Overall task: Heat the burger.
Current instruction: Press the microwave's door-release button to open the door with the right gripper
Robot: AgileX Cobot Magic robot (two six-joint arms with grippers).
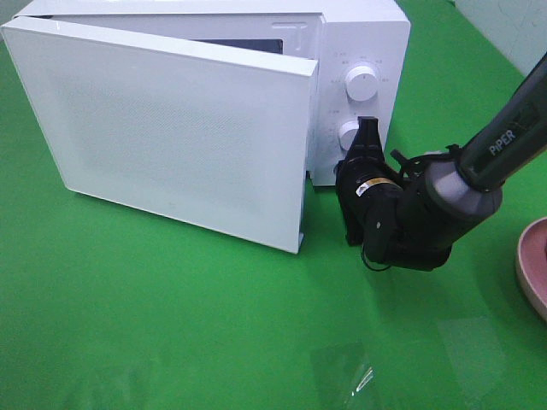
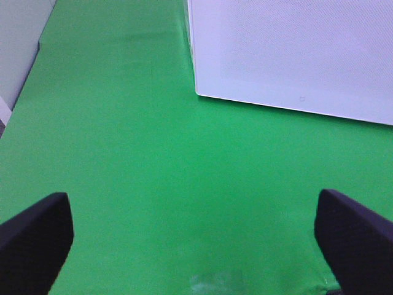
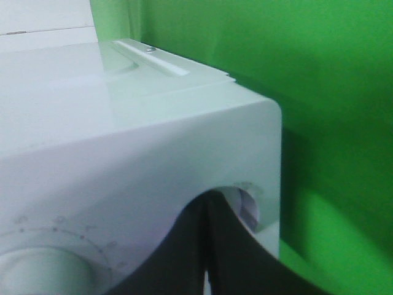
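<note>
The dark right arm [image 1: 504, 141] is stretched in from the right side, slanting down toward the front of the white box-shaped microwave oven [image 1: 359, 34]. Its wrist is turned so that the black right gripper [image 1: 369, 126] points nearly level at the control panel. The fingers are pressed together, with nothing seen between them, and the tips are placed just beside the lower round white knob [image 1: 349, 132], below the upper round white knob [image 1: 362, 83]. It seems that the tips touch the lower knob, but this cannot be told for sure.

The left gripper [image 2: 193, 212] is seen only by its own wrist camera. Its fingers are spread wide over the green table cloth [image 2: 153, 153], near the flat white oven door [image 2: 295, 55], and nothing is held.

The door is swung partly open. The burger cannot be seen in any view, so its place cannot be told. A shallow pink plate [image 1: 534, 265] is cut by the right edge.
</note>
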